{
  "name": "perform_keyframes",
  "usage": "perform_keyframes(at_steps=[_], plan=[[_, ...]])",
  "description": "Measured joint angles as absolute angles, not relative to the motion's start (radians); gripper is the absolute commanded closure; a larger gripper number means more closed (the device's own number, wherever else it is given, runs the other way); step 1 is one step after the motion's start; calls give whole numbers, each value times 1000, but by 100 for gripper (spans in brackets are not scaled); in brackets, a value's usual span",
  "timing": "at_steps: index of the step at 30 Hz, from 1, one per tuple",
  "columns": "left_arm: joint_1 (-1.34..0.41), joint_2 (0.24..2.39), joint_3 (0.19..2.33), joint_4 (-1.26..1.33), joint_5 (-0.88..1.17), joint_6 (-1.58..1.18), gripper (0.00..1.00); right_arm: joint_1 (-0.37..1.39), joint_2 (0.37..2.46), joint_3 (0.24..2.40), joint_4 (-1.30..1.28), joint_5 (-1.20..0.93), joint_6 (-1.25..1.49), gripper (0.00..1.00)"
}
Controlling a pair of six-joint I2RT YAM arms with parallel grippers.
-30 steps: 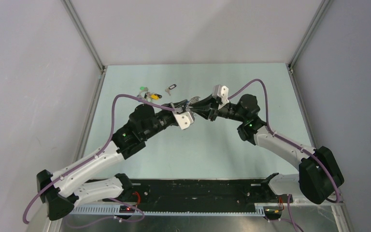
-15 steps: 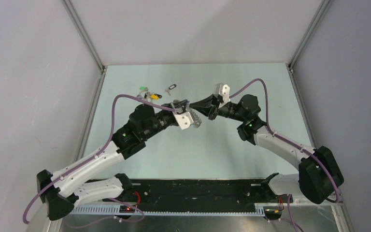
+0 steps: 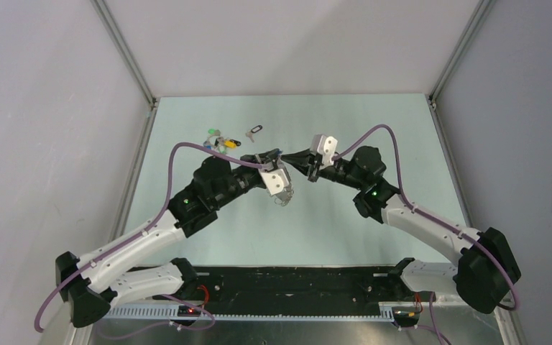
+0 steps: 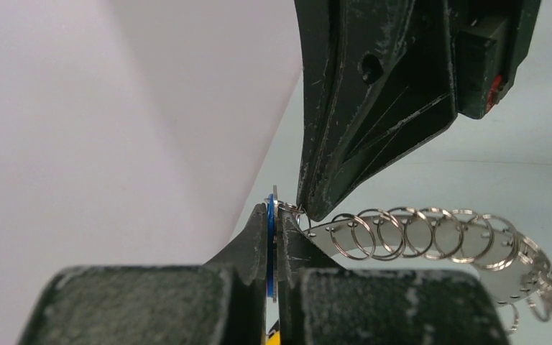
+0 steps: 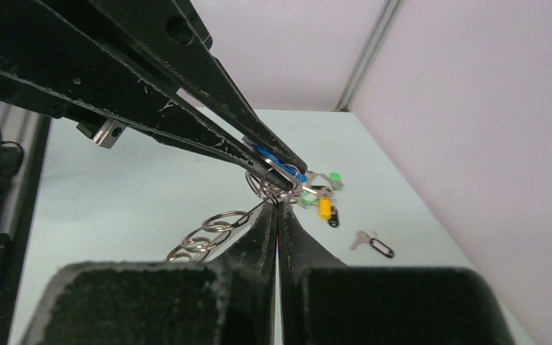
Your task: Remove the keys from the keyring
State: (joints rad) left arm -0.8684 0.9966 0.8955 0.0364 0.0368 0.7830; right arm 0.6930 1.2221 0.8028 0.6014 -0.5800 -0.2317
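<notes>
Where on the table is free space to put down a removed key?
Bare table lies far right, beyond the right arm, and nearer, between it and the left arm. Crowded: far left around the tagged keys and black-looped key, and under the keyring.

The left arm and right arm stretch forward and bend inward, their tips meeting at the top end of the keyring. The left gripper is clamped on that end — fingers pressed flat. The right gripper, jaws pressed together, points its tip just beside this grip.
</notes>
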Motion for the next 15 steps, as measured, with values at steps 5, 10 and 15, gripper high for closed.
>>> perform_keyframes(at_steps=[5, 10, 15], plan=[[-868, 1005, 896, 41, 30, 788, 100, 743, 1187, 803, 532, -471, -382, 100], [-868, 1018, 896, 41, 27, 795, 100, 781, 1169, 803, 476, -395, -536, 100], [-873, 1028, 896, 42, 27, 796, 100, 814, 1145, 810, 405, -339, -660, 99]])
